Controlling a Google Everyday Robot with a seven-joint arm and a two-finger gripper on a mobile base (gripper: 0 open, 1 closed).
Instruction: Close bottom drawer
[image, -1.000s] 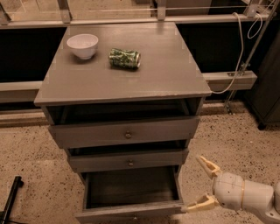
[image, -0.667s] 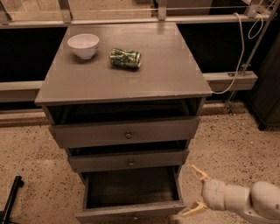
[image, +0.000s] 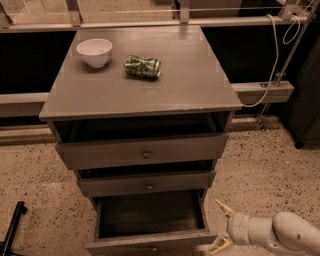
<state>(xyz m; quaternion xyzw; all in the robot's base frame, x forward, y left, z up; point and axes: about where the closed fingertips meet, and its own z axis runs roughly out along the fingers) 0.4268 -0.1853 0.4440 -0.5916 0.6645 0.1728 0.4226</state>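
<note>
The bottom drawer (image: 150, 242) is the lowest grey drawer of the cabinet. It is pulled out, its shallow box is empty, and its front reaches the lower edge of the view. My gripper (image: 222, 228) sits low at the right, beside the drawer's front right corner. Its two tan fingers are spread open, one (image: 224, 207) pointing up and the other (image: 218, 245) near the drawer front. It holds nothing.
The middle drawer (image: 147, 184) and the top drawer (image: 145, 151) stand slightly out. A white bowl (image: 94, 52) and a crushed green can (image: 142, 66) lie on the cabinet top (image: 140, 90). A black leg (image: 12, 227) stands at the lower left. Speckled floor surrounds the cabinet.
My gripper has moved down, staying close by the bottom drawer's front right corner. The drawers have not moved.
</note>
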